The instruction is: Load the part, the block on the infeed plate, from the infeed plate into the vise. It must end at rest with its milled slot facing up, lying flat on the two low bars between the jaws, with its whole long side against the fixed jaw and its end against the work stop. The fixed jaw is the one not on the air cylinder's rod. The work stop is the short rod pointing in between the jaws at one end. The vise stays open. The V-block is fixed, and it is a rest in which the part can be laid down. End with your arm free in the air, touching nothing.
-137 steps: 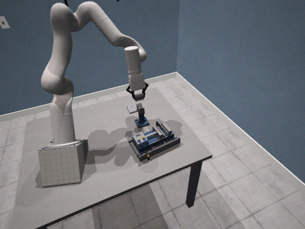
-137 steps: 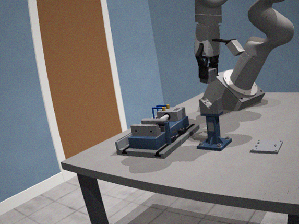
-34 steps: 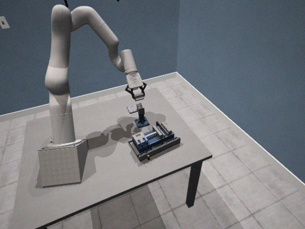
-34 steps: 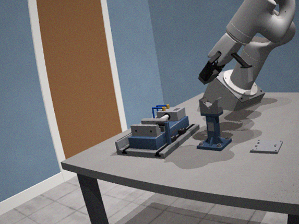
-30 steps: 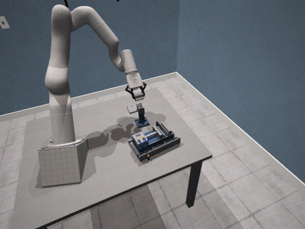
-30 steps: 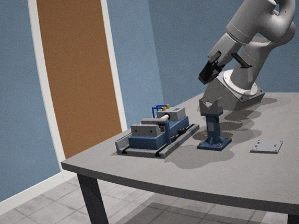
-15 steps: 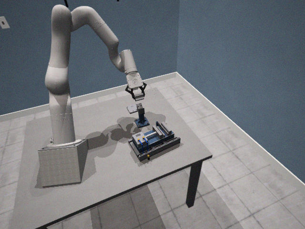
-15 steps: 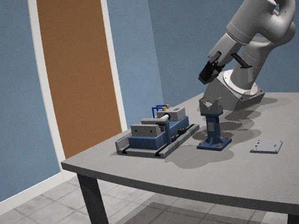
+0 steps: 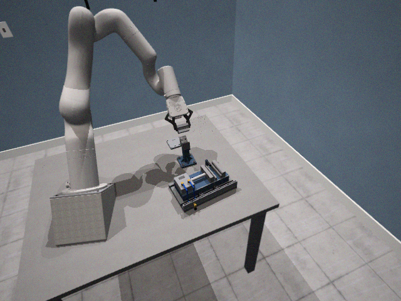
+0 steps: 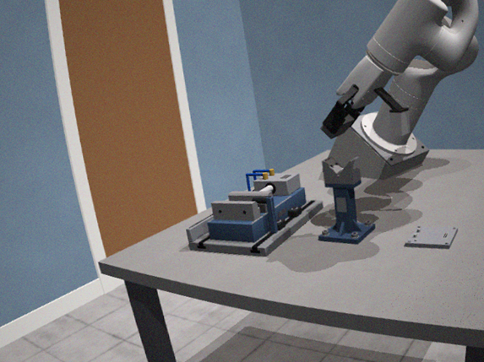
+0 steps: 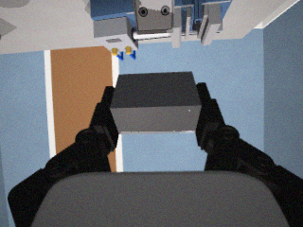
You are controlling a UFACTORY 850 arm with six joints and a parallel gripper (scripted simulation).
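Observation:
My gripper (image 9: 182, 126) is shut on the part (image 11: 154, 108), a grey block, and holds it tilted in the air a little above the V-block (image 9: 184, 141). In the exterior view the gripper (image 10: 335, 120) hangs above and slightly left of the V-block (image 10: 341, 174) on its blue post. The wrist view shows the block's plain grey faces between my fingers; its slot is not visible. The vise (image 9: 202, 184) stands open on the table in front of the V-block, to its left in the exterior view (image 10: 253, 213). The infeed plate (image 10: 431, 237) lies bare.
The arm's base pedestal (image 9: 81, 214) stands at the table's left side. The vise's air cylinder (image 9: 184, 182) with blue hoses is at the end toward the arm's base. The table edge runs close beyond the vise.

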